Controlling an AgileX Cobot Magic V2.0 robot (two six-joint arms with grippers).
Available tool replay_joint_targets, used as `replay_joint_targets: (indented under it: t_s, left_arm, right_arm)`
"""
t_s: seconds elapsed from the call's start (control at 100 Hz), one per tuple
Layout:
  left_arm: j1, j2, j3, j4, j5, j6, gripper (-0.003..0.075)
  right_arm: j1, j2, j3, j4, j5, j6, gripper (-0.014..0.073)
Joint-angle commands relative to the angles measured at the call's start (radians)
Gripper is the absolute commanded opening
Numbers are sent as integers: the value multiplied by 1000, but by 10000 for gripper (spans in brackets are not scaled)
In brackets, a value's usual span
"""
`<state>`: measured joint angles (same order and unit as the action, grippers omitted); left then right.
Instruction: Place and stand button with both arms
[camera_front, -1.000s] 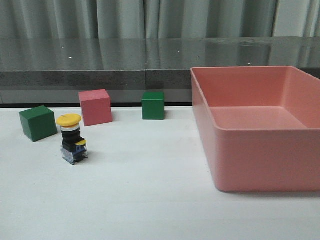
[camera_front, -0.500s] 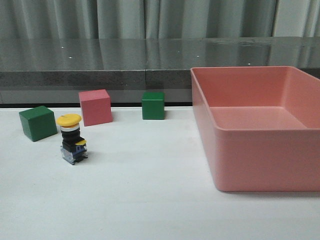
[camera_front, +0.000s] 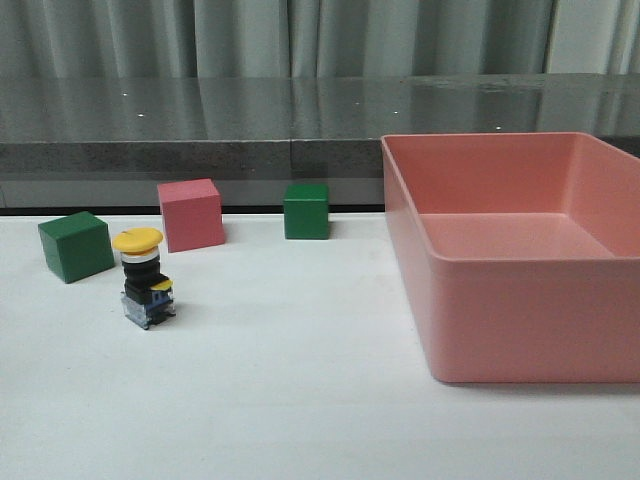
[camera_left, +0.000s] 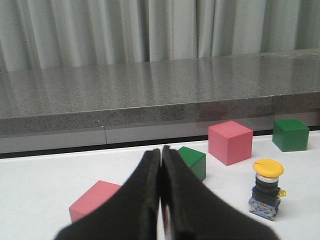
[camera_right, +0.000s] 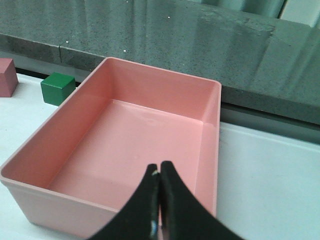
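Note:
The button (camera_front: 145, 281) stands upright on the white table at the left, yellow cap on top, blue-and-clear base down. It also shows in the left wrist view (camera_left: 266, 190), standing free. My left gripper (camera_left: 161, 152) is shut and empty, well apart from the button. My right gripper (camera_right: 159, 167) is shut and empty, above the near part of the pink bin (camera_right: 210, 125). Neither arm shows in the front view.
A pink cube (camera_front: 190, 214) and two green cubes (camera_front: 75, 246) (camera_front: 306, 210) stand behind the button. A second pink cube (camera_left: 92, 200) lies near the left gripper. The large pink bin (camera_front: 520, 320) fills the right side. A grey ledge runs along the back.

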<state>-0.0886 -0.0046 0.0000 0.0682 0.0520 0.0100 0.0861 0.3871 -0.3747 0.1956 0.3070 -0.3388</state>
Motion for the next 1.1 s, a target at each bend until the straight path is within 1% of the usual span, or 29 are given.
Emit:
replay_joint_targets:
  t_s: [0.0, 0.99, 1.09]
  left_arm:
    - [-17, -32, 46, 11, -84, -28, -20]
    - [-17, -32, 46, -5, -84, -28, -20]
    - [-17, -32, 46, -5, -84, -28, -20]
  right_arm:
    - [2, 6, -25, 6, -83, -4, -60]
    - [2, 5, -23, 4, -82, -4, -60]
    - [2, -6, -23, -43, -83, -4, -60]
